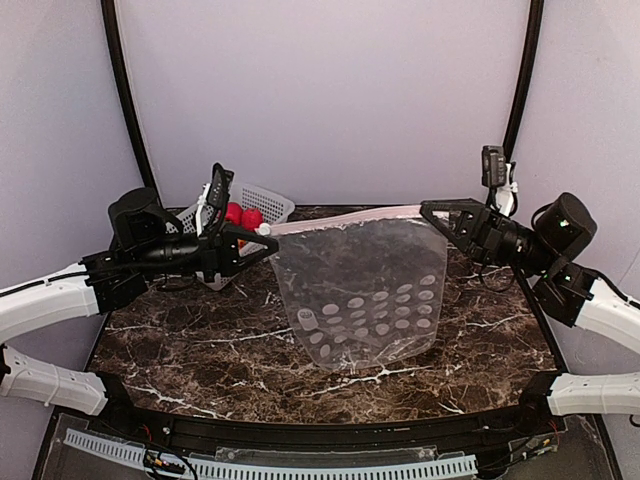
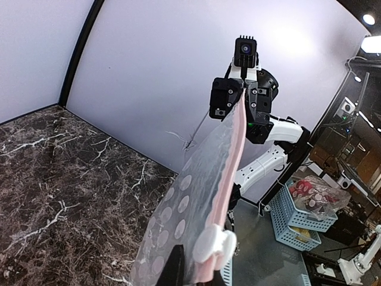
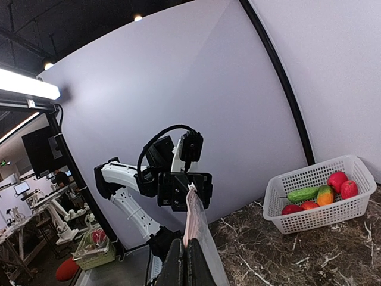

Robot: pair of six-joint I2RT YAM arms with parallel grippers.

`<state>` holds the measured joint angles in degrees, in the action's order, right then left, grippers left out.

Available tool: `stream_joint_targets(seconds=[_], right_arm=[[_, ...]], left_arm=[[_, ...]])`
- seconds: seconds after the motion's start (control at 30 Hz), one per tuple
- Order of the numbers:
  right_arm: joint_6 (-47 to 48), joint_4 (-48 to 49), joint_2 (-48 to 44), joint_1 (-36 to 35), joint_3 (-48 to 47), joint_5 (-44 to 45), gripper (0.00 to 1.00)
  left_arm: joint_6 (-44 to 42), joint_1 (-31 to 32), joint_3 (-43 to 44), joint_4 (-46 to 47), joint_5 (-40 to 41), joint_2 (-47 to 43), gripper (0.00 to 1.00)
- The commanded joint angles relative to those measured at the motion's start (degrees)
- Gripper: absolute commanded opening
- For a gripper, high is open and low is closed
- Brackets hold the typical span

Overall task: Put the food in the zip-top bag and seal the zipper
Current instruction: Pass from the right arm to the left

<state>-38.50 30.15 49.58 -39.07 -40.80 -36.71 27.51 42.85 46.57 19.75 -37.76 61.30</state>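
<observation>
Dark veined marble makes up the table (image 1: pixel 200 340), closed in by pale lavender walls (image 1: pixel 320 100) at the back and sides. Above it the zip-top bag (image 1: pixel 365 290) is stretched between the two arms, its long top edge running left to right across the table and the clear sheet hanging down from that edge, with the white dots gathered in the lower half. Whether the bottom edge touches the marble cannot be told. The zipper (image 1: pixel 350 218) forms that top edge, a pinkish strip pointing from one gripper straight at the other. Its white slider tab (image 1: pixel 263 230) sits at the left end, just beside the left gripper (image 1: pixel 258 240). That gripper is clamped on the bag's left top corner. The right gripper (image 1: pixel 432 212) is closed on the right top corner, and in its own wrist view the fingers (image 3: pixel 177 265) stand together with the strip rising out from between them. From the left wrist the bag (image 2: pixel 190 202) shows nearly edge-on, the strip (image 2: pixel 229 173) leading up to the far gripper (image 2: pixel 238 101). A white lattice basket (image 1: pixel 268 198) stands at the back left of the table, behind the left arm. All the food (image 1: pixel 242 216) that shows lies in it: red round ones (image 3: pixel 337 180), a green cucumber-like piece (image 3: pixel 303 193) and an orange-yellow-green piece (image 3: pixel 324 195).
</observation>
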Motion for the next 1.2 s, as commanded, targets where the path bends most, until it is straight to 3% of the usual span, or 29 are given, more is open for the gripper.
stream_joint_targets(seconds=[0.0,0.2,0.27,0.43,0.53,0.63,0.83,1.17], right_arm=[[-0.1,-0.8,-0.9,-0.4,0.6,2.5,0.00],[1.8,-6.5,-1.9,0.0,-0.1,5.2,0.00],[4.0,-11.0,-2.0,0.0,-1.4,5.4,0.10],[14.1,-29.2,-3.2,0.0,-8.8,9.5,0.47],[20.0,-40.4,-2.6,0.0,-14.5,12.4,0.60],[24.5,-49.6,0.3,0.1,-20.8,12.3,0.61],[28.4,-58.5,7.9,-0.4,-29.8,8.3,0.60],[31.6,-57.6,21.3,-7.9,-35.9,1.8,0.49]], left_arm=[[-0.4,-0.4,-1.0,0.7,-1.2,-0.7,0.04],[-4.4,-0.4,1.9,-5.1,-2.9,0.2,0.01],[-8.4,-0.4,5.6,-11.6,-4.3,1.9,0.01],[-20.9,-0.4,17.6,-30.2,-10.9,8.5,0.01],[-31.1,-0.4,26.7,-43.0,-15.0,14.4,0.01],[-37.4,-0.4,32.3,-52.2,-16.3,18.7,0.01],[-37.9,-0.3,27.0,-44.3,-14.8,17.8,0.01],[-38.6,-0.4,21.9,-42.9,-16.8,17.6,0.01]])
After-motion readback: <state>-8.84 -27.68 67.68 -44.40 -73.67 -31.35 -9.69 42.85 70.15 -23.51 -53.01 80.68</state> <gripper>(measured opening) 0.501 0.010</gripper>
